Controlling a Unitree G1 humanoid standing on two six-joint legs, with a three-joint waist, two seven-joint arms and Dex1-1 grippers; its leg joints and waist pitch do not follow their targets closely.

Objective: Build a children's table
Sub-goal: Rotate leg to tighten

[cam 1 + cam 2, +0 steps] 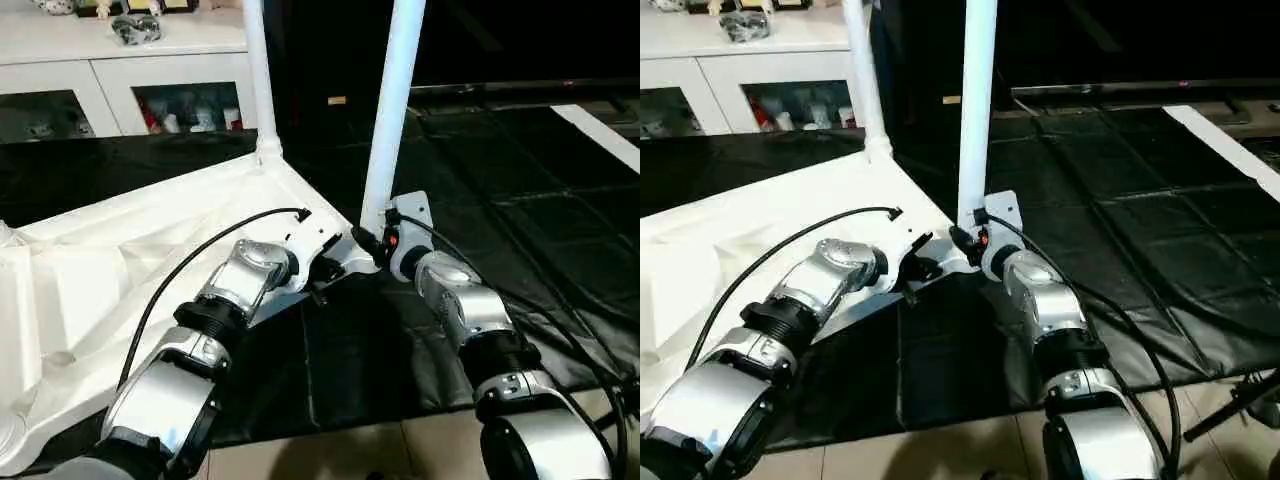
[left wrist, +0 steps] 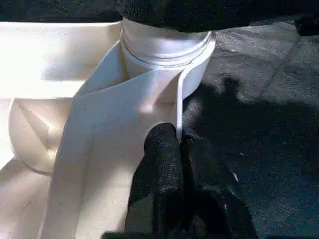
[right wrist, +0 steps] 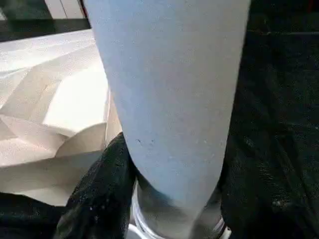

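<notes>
White plastic is what you are working with: the table top (image 1: 150,250) lies underside up on the black mat (image 1: 480,180), its ribs and walls facing you, filling the area from about nine to twelve o'clock in the head views. Two legs already stand up out of its corner sockets. The far leg (image 1: 256,70) rises at about twelve o'clock, and the near leg (image 1: 392,110) stands at the corner closest to your grippers, near one o'clock.

Your right gripper (image 3: 169,199) is clamped around the base of the near leg, one black finger on each side of the round shaft just above the socket. Your left gripper (image 2: 179,144) has its fingers pressed together on the thin edge wall of the top, just beside that same corner socket (image 2: 164,45).

Expect the leg to behave as a stiff, hollow, light tube with a smooth, tapered surface. It will likely slip or spin inside the fingers if you grip high, so hold low, where the shaft is thickest and closest to the socket. The top looks rigid along its ribs, but the edge wall is thin and may flex, so brace it close to the corner as you do now. The white cabinet (image 1: 120,90) behind, at eleven o'clock, is no part of this job.
</notes>
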